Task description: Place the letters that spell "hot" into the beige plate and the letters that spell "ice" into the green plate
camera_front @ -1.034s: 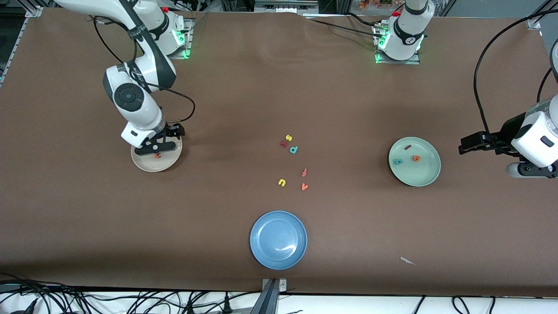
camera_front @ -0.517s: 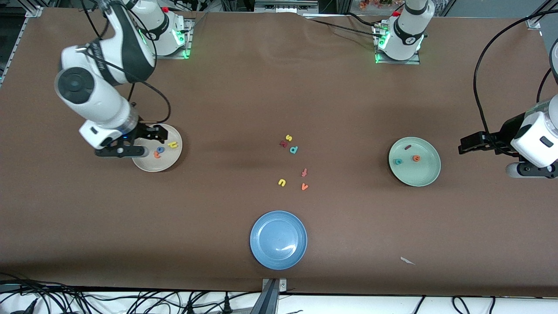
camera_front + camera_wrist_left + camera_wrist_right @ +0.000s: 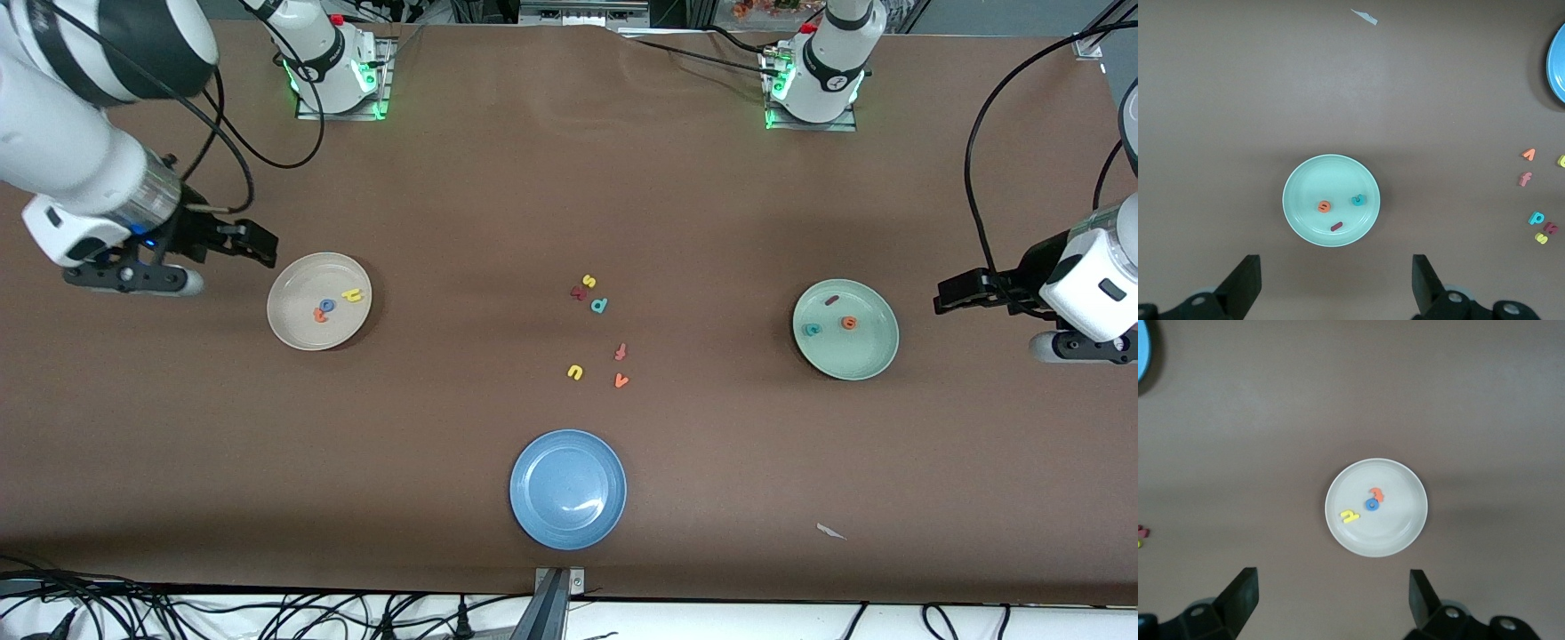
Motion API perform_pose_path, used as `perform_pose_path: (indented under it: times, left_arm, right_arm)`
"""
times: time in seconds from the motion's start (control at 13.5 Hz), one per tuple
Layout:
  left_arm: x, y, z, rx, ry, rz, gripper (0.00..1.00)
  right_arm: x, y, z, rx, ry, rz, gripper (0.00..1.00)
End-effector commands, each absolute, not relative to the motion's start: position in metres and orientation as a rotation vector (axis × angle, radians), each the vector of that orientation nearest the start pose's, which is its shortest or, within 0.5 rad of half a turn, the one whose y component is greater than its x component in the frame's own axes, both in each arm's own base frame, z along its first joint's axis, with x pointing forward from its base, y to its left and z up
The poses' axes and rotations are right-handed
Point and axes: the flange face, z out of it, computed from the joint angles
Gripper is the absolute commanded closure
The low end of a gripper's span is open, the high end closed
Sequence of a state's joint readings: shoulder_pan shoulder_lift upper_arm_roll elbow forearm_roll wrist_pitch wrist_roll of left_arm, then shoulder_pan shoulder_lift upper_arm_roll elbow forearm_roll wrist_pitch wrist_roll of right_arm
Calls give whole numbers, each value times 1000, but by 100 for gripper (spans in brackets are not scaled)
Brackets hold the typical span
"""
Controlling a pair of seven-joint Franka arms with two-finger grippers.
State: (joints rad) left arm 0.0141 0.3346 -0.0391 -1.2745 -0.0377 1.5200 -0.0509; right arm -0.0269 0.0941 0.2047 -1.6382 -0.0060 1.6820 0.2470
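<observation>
The beige plate (image 3: pixel 298 293) holds a yellow "h" (image 3: pixel 355 295), a blue "o" (image 3: pixel 327 305) and an orange "t" (image 3: pixel 319 315). My right gripper (image 3: pixel 253 242) hangs open and empty over bare table beside this plate, toward the right arm's end. Its wrist view shows the beige plate (image 3: pixel 1398 527) past the right gripper (image 3: pixel 1333 603). The green plate (image 3: pixel 853 356) carries a dark red "i" (image 3: pixel 832 300), a teal "c" (image 3: pixel 811 330) and an orange "e" (image 3: pixel 850 323). My left gripper (image 3: pixel 951 293) waits open over the table beside the green plate (image 3: pixel 1301 200).
Several loose letters lie mid-table: yellow "s" (image 3: pixel 588 281), teal "p" (image 3: pixel 599 306), red "f" (image 3: pixel 621 351), yellow "u" (image 3: pixel 575 372), orange "v" (image 3: pixel 621 380). A blue plate (image 3: pixel 533 462) sits nearer the front camera. A white scrap (image 3: pixel 831 532) lies near the front edge.
My right arm rose from over the beige plate and drew back toward its end of the table, uncovering the "h", "o" and "t". The left arm stayed still.
</observation>
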Motion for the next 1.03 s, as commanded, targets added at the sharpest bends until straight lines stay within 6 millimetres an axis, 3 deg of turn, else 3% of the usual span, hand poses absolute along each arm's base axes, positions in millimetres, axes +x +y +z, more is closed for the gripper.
perform_pose_path:
  times: [0.0,0.15,0.3,0.96]
  left_arm:
    - [640,-15,563,-3198,20,133,1]
    - [641,-14,566,-3198,28,123,0]
    - [641,-13,566,-3195,28,121,0]
    - [640,-8,568,-3135,123,118,1]
  right_arm:
    - [572,73,577,-3103,-21,81,0]
    - [573,48,581,-3101,-131,71,0]
    - [568,35,585,-3101,-111,94,0]
    - [572,31,597,-3105,-165,133,0]
